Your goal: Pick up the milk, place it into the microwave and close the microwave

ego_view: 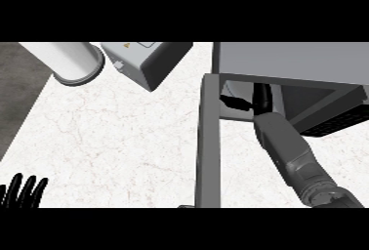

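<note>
Far to the left of the microwave [288, 56], at the view's lower edge, the left hand [22, 193] is resting open with its black fingers pointing up and holding nothing. The white, faintly veined desk [122, 146] is stretching from there toward the microwave. Up and to the left of the microwave, a white cylinder [69, 61] is lying tilted, its round open end facing down-right. Just beside it, nearer the microwave but still apart from it, a grey and white box [148, 61] is standing at an angle with a small yellow mark on its pale face; whether this box is the milk cannot be told. The microwave's door [209, 146] is standing open, showing edge-on as a tall grey bar along the microwave's left side. Right of the door, the grey right forearm [288, 146] is rising from the lower edge and reaching into the microwave's cavity. The right hand [236, 102] is showing as a dark shape inside the cavity, just behind the door; whether it is gripping anything cannot be told.
</note>
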